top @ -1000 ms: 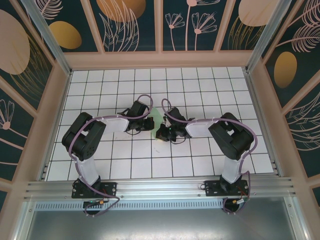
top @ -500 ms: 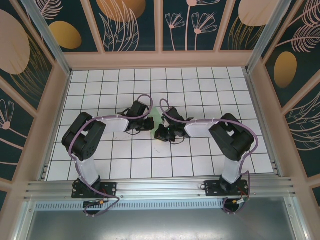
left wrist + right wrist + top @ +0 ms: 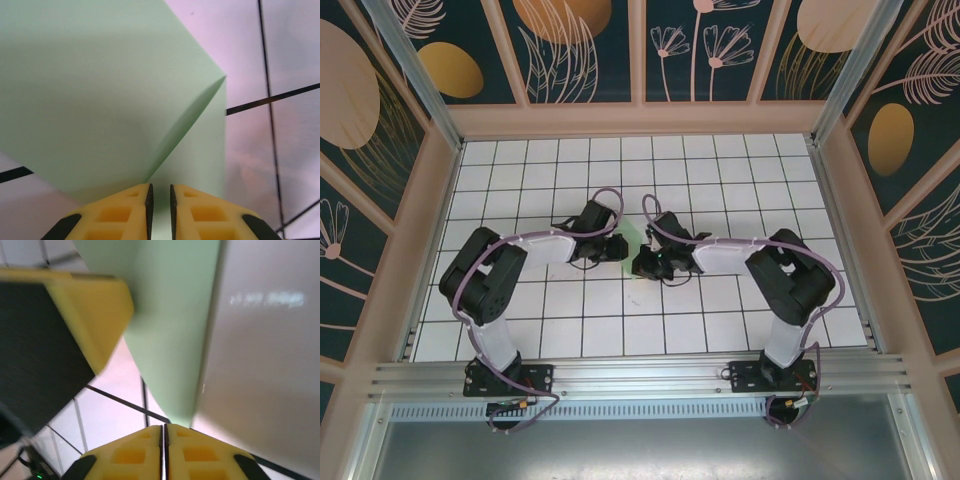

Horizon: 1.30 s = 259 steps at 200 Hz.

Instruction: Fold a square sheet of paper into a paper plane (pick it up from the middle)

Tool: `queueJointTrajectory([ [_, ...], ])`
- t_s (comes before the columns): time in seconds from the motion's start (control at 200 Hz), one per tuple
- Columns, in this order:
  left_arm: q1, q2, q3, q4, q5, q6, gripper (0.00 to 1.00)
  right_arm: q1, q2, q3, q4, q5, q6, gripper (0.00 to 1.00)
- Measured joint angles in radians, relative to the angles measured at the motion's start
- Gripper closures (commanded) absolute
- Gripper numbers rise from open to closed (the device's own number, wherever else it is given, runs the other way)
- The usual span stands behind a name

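the left gripper point(image 3: 161, 191) sits at the bottom edge of its wrist view, its yellow fingers point(image 3: 120, 212) a narrow slit apart with pale green showing in the slit; whether they press the paper i cannot tell. just above them the square sheet of paper point(image 3: 100, 90) fills the upper left and middle of the frame. a raised fold runs from the fingertips up to a sharp corner right of centre. beyond it, on the right side, lie the white grid tiles point(image 3: 295, 55) with their dark lines.

the right gripper point(image 3: 164, 430), at the bottom of its own view, has its jaws closed to a hairline. the paper's lower tip comes down to the fingertips, but i cannot tell whether it is nipped. a blurred yellow and black finger of the left gripper crosses the upper left.

from above, the left arm point(image 3: 485, 285) and right arm point(image 3: 790, 280) bend inward from the bottom of the frame. the grippers meet at the centre with a sliver of green paper between them. the patterned back wall point(image 3: 640, 50) spans the top.
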<state>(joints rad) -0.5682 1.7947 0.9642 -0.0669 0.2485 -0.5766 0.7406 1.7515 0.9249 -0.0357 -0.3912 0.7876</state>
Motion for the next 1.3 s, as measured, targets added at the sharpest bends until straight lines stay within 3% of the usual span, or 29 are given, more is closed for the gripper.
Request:
queueJointTrajectory([
  [0.105,0.0,-0.042,0.045,-0.013,0.0,-0.005,0.74,-0.063,-0.073,-0.001,0.002,0.024,-0.006,0.76],
  [0.285,0.0,-0.107,0.079,-0.013,0.002,-0.008,0.83,-0.154,-0.082,-0.001,0.013,0.032,-0.027,0.74],
  [0.435,0.0,-0.107,0.056,-0.014,0.029,-0.012,0.82,-0.163,-0.028,0.013,0.028,0.016,-0.042,0.72],
  [0.706,0.0,-0.099,0.043,-0.013,0.173,-0.019,0.86,-0.164,0.054,0.03,0.037,-0.003,-0.05,0.71],
  [1.296,0.0,0.013,-0.027,-0.019,0.032,-0.023,0.92,-0.163,0.127,0.089,0.074,-0.077,-0.057,0.65],
])
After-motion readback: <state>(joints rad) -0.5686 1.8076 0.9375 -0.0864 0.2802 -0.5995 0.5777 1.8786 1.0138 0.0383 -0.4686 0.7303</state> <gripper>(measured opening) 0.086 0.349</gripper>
